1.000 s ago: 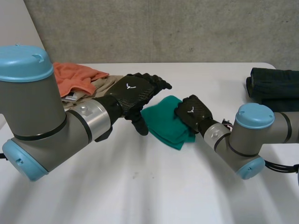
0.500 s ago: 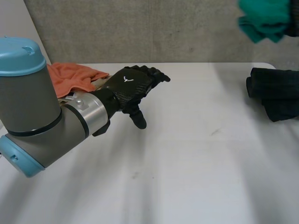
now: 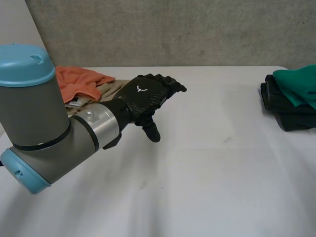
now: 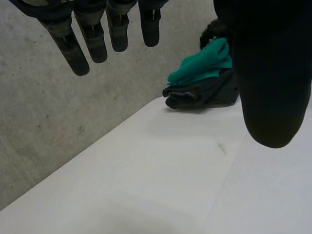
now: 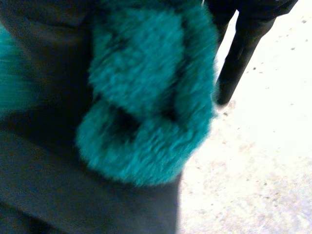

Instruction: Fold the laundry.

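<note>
One green cloth [image 3: 298,84] lies on top of one stack of dark folded garments [image 3: 286,116] at the far right edge of the white tabletop [image 3: 207,168]. It is touching the stack and covers the stack's right part. From the right wrist view, the cloth is seen close up as a fuzzy teal bundle, bunched and rolled over on itself. It sits just under the right hand [image 5: 240,46], with dark fabric beneath it and bare wall beside it. Whether that hand is gripping the cloth or merely resting over it, I cannot tell.

Across the tabletop, well apart from the stack, the left hand [image 3: 145,96] hovers above the surface. Its fingers are straight and spread, its thumb hangs down, and it holds nothing. The left wrist view looks along that palm and takes in the green cloth draped over the dark stack from the side, with a grey wall behind.

Two more pieces lie in one heap at the far left in the head view. An orange cloth [image 3: 79,81] is crumpled on top of a beige garment [image 3: 112,88], just behind the left arm's forearm.
</note>
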Motion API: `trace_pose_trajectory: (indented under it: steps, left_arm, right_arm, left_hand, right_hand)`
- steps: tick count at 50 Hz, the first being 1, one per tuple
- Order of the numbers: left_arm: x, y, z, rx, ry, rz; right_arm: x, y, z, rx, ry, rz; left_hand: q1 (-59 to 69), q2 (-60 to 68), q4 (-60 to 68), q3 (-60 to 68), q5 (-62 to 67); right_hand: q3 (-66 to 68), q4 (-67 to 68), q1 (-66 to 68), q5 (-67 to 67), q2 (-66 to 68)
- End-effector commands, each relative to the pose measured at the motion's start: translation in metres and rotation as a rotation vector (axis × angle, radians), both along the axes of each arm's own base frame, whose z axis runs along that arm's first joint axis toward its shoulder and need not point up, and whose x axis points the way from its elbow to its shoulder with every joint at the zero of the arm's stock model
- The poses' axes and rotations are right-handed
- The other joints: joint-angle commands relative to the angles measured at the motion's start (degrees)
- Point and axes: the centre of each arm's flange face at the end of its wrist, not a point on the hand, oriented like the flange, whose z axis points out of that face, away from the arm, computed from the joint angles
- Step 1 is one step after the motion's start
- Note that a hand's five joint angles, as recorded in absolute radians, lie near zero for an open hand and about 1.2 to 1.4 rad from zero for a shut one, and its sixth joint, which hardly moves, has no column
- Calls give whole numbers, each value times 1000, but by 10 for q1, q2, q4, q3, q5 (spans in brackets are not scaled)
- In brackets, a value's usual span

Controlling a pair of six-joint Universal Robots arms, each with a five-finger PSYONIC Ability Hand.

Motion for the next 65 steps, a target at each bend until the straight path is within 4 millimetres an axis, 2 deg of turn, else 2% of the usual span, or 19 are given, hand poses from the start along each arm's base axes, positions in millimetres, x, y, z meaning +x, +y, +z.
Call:
trace_pose_trajectory:
  steps: [1,11,17,18,21,22,25,26,30,35,36,39,44,46,47,49,56,61,65]
  left_arm:
    - [0,3,6,-13,11,-3]
    - [-2,16,32,-53,85,-48]
    - [-2,29,61,-108,207,-135]
    - [-2,30,65,-113,223,-145]
    - [1,35,79,-132,295,-178]
    - [2,36,82,-135,311,-183]
    - [7,30,89,-147,364,-176]
    - [9,27,90,-148,373,-167]
    - [26,-2,96,-183,410,-84]
    - [64,-55,102,-241,412,75]
    - [82,-80,99,-256,400,144]
    - [103,-122,82,-237,374,231]
    - [142,-207,35,-216,291,362]
    - [152,-230,12,-214,241,392]
    - [166,-253,-11,-220,185,427]
    - [186,-280,-36,-253,104,473]
    - [212,-326,-109,-306,-36,585]
    - [215,-332,-136,-287,-47,595]
    - [213,-331,-145,-267,-51,590]
  right_arm:
    - [1,12,29,8,-10,-26]
    - [-33,50,104,88,50,-341]
    - [-31,64,155,-49,201,-499]
    - [-24,65,162,-79,206,-497]
    - [37,71,181,-198,176,-366]
    - [69,77,184,-236,144,-278]
    - [109,92,181,-255,101,-148]
    - [135,106,177,-251,86,-41]
    - [186,144,145,-162,111,243]
    - [214,188,101,-24,124,446]
    - [216,193,93,0,128,455]
    - [219,208,65,73,173,452]
    - [221,225,31,145,305,441]
    - [221,230,17,172,368,433]
    - [220,232,13,183,385,431]
    - [217,235,3,210,427,418]
    - [212,242,-9,269,434,408]
    - [211,248,-14,293,430,414]
    - [210,250,-17,302,427,415]
  left_hand:
    - [10,3,6,0,-6]
    - [12,5,7,2,-4]
    - [12,5,7,2,-4]
    - [12,5,7,2,-4]
    - [10,3,6,0,-6]
    - [10,3,6,0,-6]
    - [7,0,2,-3,-9]
    - [5,-2,1,-5,-11]
    - [-2,-8,-6,-12,-17]
    - [-5,-12,-9,-15,-21]
    - [-8,-15,-13,-18,-24]
    - [-8,-15,-13,-18,-24]
    - [0,-7,-4,-10,-16]
    - [0,-7,-4,-10,-16]
    - [0,-7,-4,-10,-16]
    - [0,-7,-4,-10,-16]
    - [32,25,27,22,16]
    - [54,47,49,44,38]
    - [161,154,157,151,145]
  right_hand:
    - [-305,-308,-297,-301,-296]
    - [-305,-308,-297,-301,-296]
    - [-305,-308,-297,-301,-296]
    - [-305,-308,-297,-301,-296]
    - [-305,-308,-297,-301,-296]
    - [-305,-308,-297,-301,-296]
    - [-305,-308,-297,-301,-296]
    - [-305,-308,-297,-301,-296]
    - [-305,-308,-297,-301,-296]
    - [-305,-308,-297,-301,-296]
    - [-305,-308,-297,-301,-296]
    - [-305,-308,-297,-301,-296]
    - [-305,-308,-297,-301,-296]
    - [-305,-308,-297,-301,-296]
    - [-305,-308,-297,-301,-296]
    - [-305,-308,-297,-301,-296]
    - [-305,-308,-297,-301,-296]
    - [-305,-308,-297,-301,-296]
    - [-305,-308,-297,-301,-296]
